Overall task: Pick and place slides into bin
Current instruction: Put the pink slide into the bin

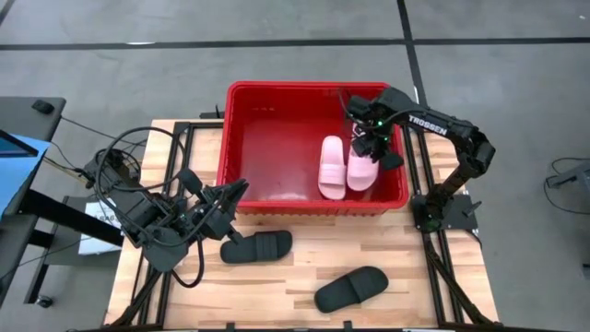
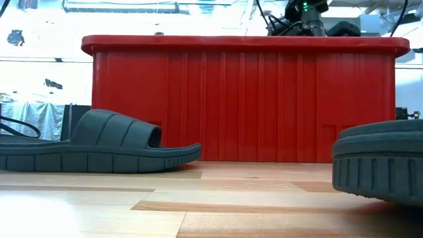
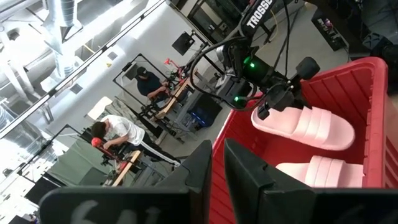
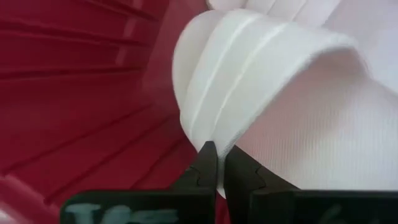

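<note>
The red bin [image 1: 241, 152] stands at the table's far middle; the low view shows its near wall [image 2: 244, 99]. One pale pink slide [image 1: 331, 166] lies inside it. My right gripper [image 1: 371, 148] is inside the bin, shut on the second pink slide [image 1: 361, 171], which also shows in the left wrist view [image 3: 305, 124]. Two black slides [image 1: 256, 247] [image 1: 350, 288] lie sole-down on the table in front of the bin. My left gripper [image 1: 235, 192] is shut and empty by the bin's near left corner. My right gripper pinches the edge of the pink slide's wide strap [image 4: 208, 140] between its two fingers. The fingers come from above, slanting down into the bin. The slide hangs tilted beside the other pink slide [image 3: 317, 171]. I cannot tell whether its lower end touches the bin floor.
The bin's left half [image 1: 277, 148] holds nothing. The black slides show close in the low view, left [image 2: 99, 142] and right [image 2: 383, 162]. Cables [image 1: 120, 166] lie at the table's left. People work at benches in the room beyond [image 3: 118, 134].
</note>
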`<control>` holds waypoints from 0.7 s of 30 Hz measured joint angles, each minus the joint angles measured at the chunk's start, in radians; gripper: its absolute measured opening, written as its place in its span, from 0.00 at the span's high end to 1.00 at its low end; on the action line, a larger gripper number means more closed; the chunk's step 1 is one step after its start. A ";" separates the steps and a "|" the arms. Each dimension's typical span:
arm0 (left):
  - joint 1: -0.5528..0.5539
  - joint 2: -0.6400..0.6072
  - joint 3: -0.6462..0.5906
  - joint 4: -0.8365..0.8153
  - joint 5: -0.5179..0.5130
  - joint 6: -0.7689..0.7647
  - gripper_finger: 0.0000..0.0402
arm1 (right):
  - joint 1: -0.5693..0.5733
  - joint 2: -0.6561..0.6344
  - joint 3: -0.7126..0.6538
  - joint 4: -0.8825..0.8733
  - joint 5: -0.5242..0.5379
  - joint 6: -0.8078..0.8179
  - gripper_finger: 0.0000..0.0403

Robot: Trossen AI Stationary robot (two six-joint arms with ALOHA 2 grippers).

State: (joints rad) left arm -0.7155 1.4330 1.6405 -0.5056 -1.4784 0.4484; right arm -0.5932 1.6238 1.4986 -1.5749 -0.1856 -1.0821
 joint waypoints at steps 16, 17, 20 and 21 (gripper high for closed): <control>0.000 0.000 0.000 0.000 0.000 0.000 0.92 | -0.041 0.000 -0.144 0.004 -0.033 0.001 1.00; 0.000 0.000 0.000 0.000 0.000 0.000 0.92 | -0.047 0.001 -0.157 0.006 -0.034 0.000 1.00; -0.003 0.000 0.000 0.000 0.000 0.000 0.92 | -0.058 0.001 -0.171 0.005 -0.033 0.000 1.00; -0.005 0.000 0.000 0.000 0.000 0.000 0.92 | -0.059 0.001 -0.171 0.005 -0.032 0.000 1.00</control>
State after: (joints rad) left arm -0.7204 1.4330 1.6405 -0.5053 -1.4780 0.4484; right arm -0.6520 1.6249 1.3277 -1.5696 -0.2173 -1.0821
